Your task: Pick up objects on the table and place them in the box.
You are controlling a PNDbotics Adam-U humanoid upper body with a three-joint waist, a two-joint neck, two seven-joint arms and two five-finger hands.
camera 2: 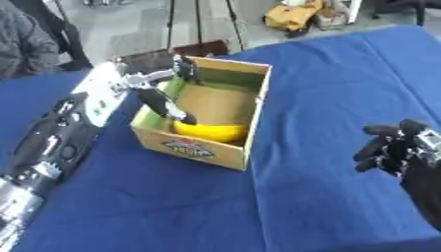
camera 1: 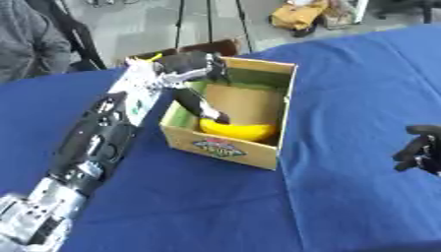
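Your right hand (camera 2: 392, 147) hangs nearest you with fingers curled on nothing, well apart from the box (camera 1: 226, 147). Your left hand (camera 1: 194, 81) reaches into the box, fingers extended nearly level to the right, tips touching the yellow object (camera 1: 239, 130) lying inside.

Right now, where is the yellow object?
The yellow object lies inside the cardboard box, at its near end, directly under the left hand's fingers.
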